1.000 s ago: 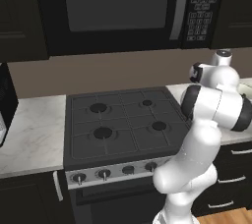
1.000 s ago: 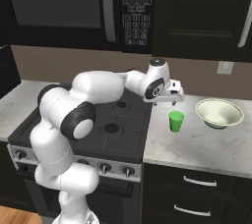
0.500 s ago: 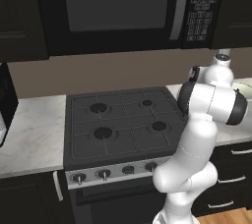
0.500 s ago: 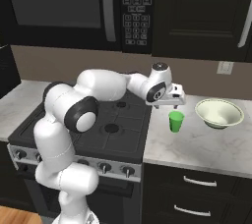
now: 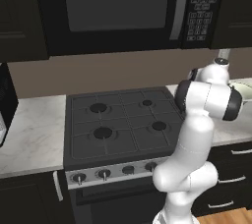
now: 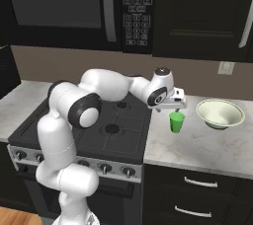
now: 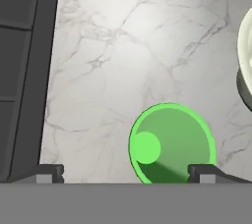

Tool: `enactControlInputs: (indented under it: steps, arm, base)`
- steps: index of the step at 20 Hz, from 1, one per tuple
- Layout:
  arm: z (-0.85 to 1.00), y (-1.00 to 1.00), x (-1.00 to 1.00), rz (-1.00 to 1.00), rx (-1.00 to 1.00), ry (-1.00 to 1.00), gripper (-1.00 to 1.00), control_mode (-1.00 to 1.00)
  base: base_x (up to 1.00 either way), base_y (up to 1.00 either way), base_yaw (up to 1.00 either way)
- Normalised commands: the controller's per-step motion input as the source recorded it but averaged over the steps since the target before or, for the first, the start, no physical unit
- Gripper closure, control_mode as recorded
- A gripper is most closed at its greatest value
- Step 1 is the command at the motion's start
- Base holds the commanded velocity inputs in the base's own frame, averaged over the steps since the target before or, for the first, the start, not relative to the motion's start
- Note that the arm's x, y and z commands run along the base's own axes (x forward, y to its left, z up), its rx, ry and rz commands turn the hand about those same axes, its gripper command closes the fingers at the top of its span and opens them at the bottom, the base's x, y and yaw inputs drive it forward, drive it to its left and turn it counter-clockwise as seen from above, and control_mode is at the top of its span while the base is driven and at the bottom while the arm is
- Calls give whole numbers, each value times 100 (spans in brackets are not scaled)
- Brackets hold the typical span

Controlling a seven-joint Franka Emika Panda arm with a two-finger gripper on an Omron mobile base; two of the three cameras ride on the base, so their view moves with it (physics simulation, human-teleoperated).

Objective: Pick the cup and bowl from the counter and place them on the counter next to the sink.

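The small green cup (image 6: 176, 121) stands upright on the marbled counter (image 6: 197, 146), just right of the stove. My gripper (image 6: 171, 108) hangs right above it, open and holding nothing. Looking down in the hand view, the cup (image 7: 170, 142) sits toward the right fingertip (image 7: 203, 172), which overlaps its rim, while the gripper (image 7: 129, 174) is centred a little left of it. The wide cream bowl (image 6: 220, 113) rests on the counter to the cup's right; its edge (image 7: 244, 46) shows at the right of the hand view. The sink is out of view.
The black gas stovetop (image 6: 111, 120) lies left of the cup, its edge (image 7: 22, 70) close beside it in the hand view. A microwave (image 6: 64, 7) and dark cabinets hang overhead. Bare counter (image 7: 138, 46) stretches beyond the cup.
My gripper has come down a little over the cup, still open. The cup and the bowl have not moved.
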Motion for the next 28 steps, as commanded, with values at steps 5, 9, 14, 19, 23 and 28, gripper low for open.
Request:
enactControlInputs:
  steps: [5,9,14,19,23,28]
  arm:
    - [-21,0,7,0,0,0,-100,-100]
    - [-22,-1,9,0,0,0,-100,-100]
    - [-20,-2,11,0,0,0,-100,-100]
    - [-19,-10,12,0,0,0,-100,-100]
    - [-21,-8,13,0,0,0,-100,-100]
    - [-19,-4,10,0,0,0,-100,-100]
  base:
    - [0,0,0]
    - [0,0,0]
    - [0,0,0]
    - [0,0,0]
    - [0,0,0]
    - [0,0,0]
